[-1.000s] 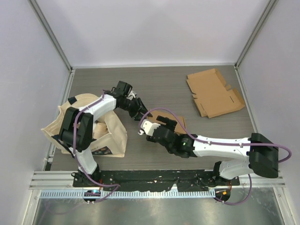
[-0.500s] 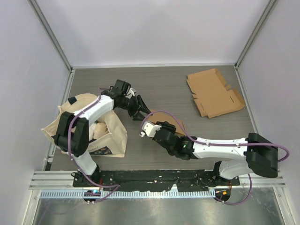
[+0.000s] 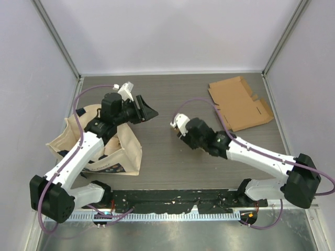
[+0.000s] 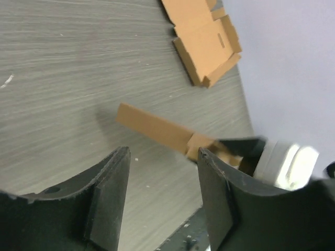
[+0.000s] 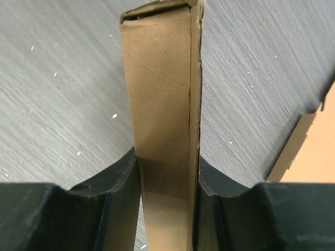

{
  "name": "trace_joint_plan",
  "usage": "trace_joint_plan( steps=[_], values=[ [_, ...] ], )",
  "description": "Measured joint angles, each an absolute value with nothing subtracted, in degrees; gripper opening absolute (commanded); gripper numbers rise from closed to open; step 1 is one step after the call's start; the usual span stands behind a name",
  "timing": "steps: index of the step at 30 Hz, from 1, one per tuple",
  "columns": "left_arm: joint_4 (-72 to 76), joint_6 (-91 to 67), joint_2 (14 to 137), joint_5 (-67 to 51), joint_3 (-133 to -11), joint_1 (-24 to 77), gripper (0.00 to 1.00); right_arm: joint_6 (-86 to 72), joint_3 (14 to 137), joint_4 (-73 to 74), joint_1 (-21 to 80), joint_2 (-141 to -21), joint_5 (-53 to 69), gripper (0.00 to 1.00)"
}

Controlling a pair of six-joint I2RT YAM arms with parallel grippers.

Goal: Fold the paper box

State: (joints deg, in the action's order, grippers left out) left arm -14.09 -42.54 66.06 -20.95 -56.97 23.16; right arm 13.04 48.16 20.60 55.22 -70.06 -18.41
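My right gripper [image 5: 165, 178] is shut on a folded brown paper box [image 5: 162, 99] and holds it edge-up above the table. The box also shows in the left wrist view [image 4: 154, 128] as a long flat brown slab sticking out of the right gripper. In the top view the right gripper [image 3: 180, 125] is at the table's middle and hides the box. My left gripper [image 3: 148, 111] is open and empty, left of the box and apart from it; its jaws [image 4: 162, 167] stand wide over bare table.
A flat unfolded cardboard blank [image 3: 238, 103] lies at the back right and shows in the left wrist view [image 4: 207, 36] and the right wrist view [image 5: 309, 151]. A beige paper bag [image 3: 123, 151] stands at the left under the left arm.
The left gripper has drawn back left and away from the box. The right gripper has closed on the box.
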Motion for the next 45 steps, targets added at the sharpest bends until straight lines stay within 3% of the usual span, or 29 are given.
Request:
trace_joint_plan(
  steps=[7, 16, 22, 33, 45],
  values=[
    [-11.6, -35.1, 69.3, -17.0, -53.7, 29.3, 0.47, 10.5, 60.7, 31.4, 46.2, -80.5, -3.2, 0.36],
    [-6.2, -30.6, 71.5, -14.2, -53.4, 33.6, 0.38, 10.1, 61.8, 37.6, 43.6, -82.0, 8.2, 0.36],
    [-2.9, -27.4, 72.9, -13.5, -51.5, 36.7, 0.42, 10.3, 62.0, 38.3, 42.3, -82.0, 10.6, 0.36],
    [-0.3, -25.0, 77.9, -14.8, -51.0, 37.7, 0.39, 10.4, 62.1, 39.1, 42.1, -82.0, 11.9, 0.35],
    [1.7, -25.0, 79.2, -17.4, -51.0, 37.7, 0.24, 10.4, 62.1, 39.1, 42.1, -82.0, 12.0, 0.33]
  ],
)
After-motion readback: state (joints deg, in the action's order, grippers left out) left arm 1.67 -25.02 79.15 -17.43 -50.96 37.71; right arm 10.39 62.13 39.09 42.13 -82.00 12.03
